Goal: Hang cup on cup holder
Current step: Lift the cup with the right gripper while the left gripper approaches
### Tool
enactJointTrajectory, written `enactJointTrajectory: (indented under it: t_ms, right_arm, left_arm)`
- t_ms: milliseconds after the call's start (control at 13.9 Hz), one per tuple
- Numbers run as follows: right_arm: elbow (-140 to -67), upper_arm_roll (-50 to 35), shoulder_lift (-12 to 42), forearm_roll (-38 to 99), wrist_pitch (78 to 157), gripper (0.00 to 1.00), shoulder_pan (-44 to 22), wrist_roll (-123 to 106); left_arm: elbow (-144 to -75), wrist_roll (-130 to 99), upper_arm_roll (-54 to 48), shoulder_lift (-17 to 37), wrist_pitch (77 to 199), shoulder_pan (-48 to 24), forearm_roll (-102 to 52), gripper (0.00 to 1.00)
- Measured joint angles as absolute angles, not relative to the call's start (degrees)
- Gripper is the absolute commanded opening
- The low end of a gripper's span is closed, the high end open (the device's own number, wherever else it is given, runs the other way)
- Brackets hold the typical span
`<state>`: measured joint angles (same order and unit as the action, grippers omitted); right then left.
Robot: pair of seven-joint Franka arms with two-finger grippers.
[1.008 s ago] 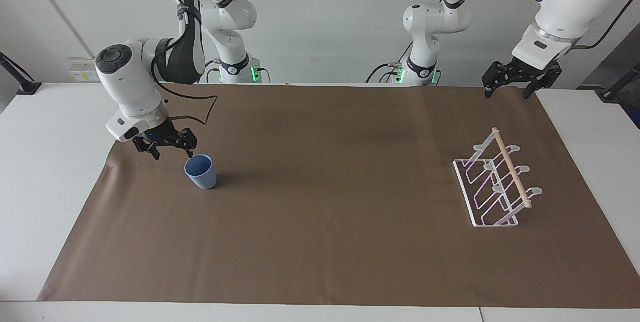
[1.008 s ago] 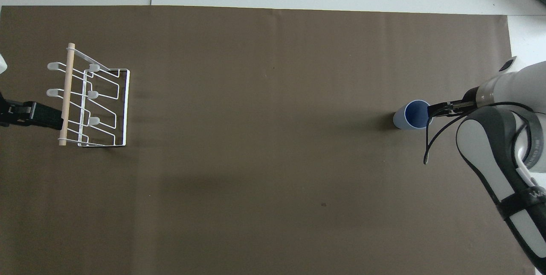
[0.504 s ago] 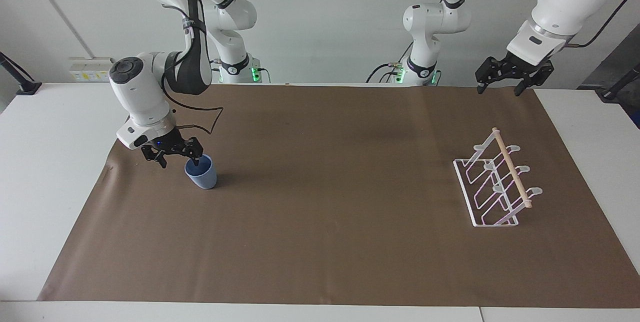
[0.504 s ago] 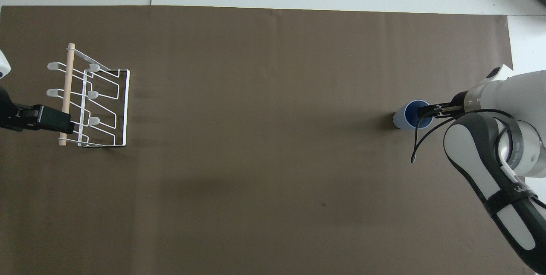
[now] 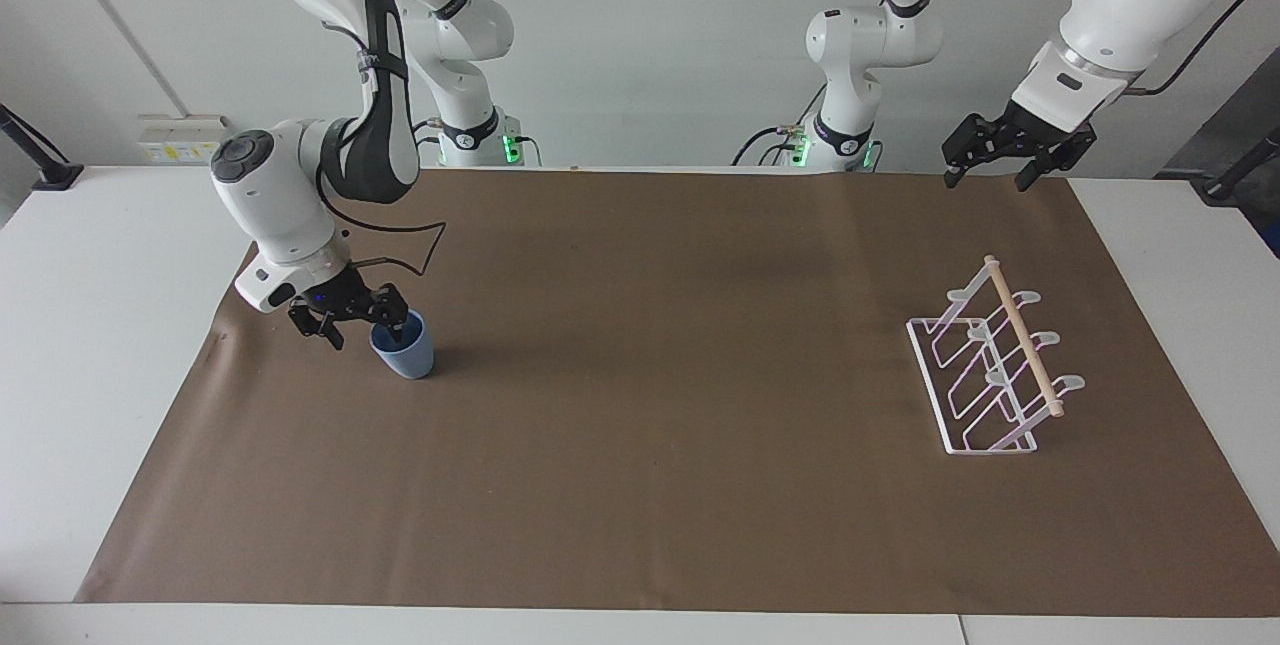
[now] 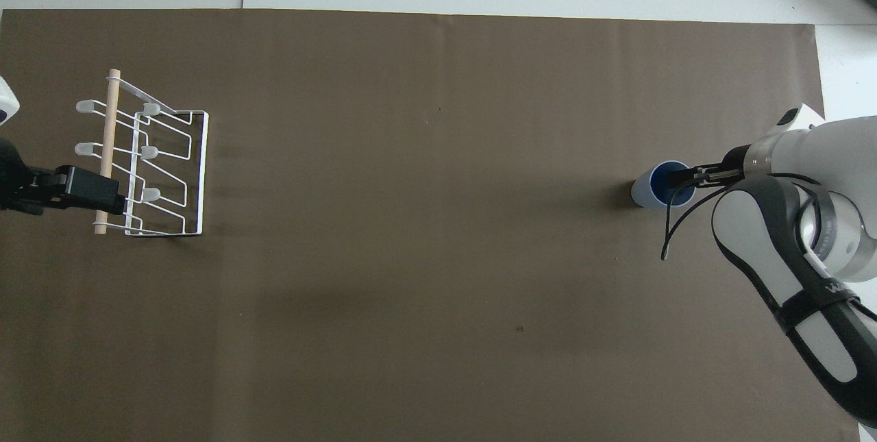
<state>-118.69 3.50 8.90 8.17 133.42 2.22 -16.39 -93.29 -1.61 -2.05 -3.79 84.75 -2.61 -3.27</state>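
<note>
brown paper covers the surface; my right gripper (image 5: 365,323) straddles the cup's (image 5: 405,350) rim at mid-left, fingers spread, not yet pinching. left gripper (image 5: 985,165) waits spread, upper right. cup holder (image 5: 990,375) empty; hanging remains.

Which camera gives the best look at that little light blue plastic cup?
The facing view: the small light blue plastic cup shows its tapered side, standing upright on the brown paper mat. The overhead view shows its open rim, inside and only part of its outer side.
</note>
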Motion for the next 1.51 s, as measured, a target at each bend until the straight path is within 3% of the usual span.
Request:
enactJointTrajectory:
  t_ms: [144,432,864,1152,1512]
  right_arm:
    - [-118.4,3.5,8.9,9.5,133.7,0.44,2.2,-16.4]
    - [-118.3,3.5,8.9,10.1,133.7,0.0,2.2,-16.4]
    - [-117.9,3.3,9.0,10.3,133.0,0.0,1.9,-16.4]
    - [-111.9,2.4,8.9,10.4,125.9,0.0,1.8,-16.4]
    - [-109.5,-0.8,6.9,17.8,124.7,0.0,1.2,-16.4]
  left_arm:
    - [-93.4,-2.0,-2.0,-3.8,84.8,-2.6,-3.3,1.0]
    - [-94.2,-2.2,-2.0,-3.9,84.9,-2.6,-3.3,1.0]
    - [-96.2,-2.2,-2.0,-4.8,85.9,-2.6,-3.3,1.0]
    - [-96.6,-2.2,-2.0,-5.3,85.9,-2.6,-3.3,1.0]
    - [-96.7,-2.3,-2.0,-5.4,85.9,-2.6,-3.9,1.0]
